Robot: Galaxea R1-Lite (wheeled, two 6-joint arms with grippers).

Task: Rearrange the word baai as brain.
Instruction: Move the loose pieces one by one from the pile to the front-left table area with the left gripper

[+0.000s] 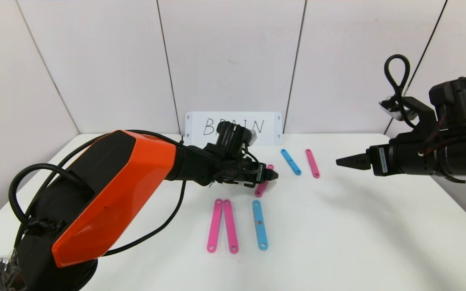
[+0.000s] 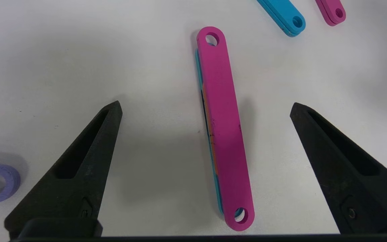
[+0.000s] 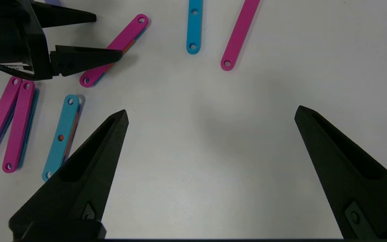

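White table (image 1: 338,226) held loose pink and blue strips. One pink strip (image 2: 223,127) lay flat between the left gripper's (image 2: 206,109) wide-open fingers, untouched. Off to the side, the right gripper (image 3: 211,112) hung open and empty.

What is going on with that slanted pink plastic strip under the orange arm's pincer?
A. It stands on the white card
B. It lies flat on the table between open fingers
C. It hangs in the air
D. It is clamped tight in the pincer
B: in the left wrist view the slanted pink plastic strip with end holes lies on the white table, and the left pincer has both fingers spread wide, touching nothing.
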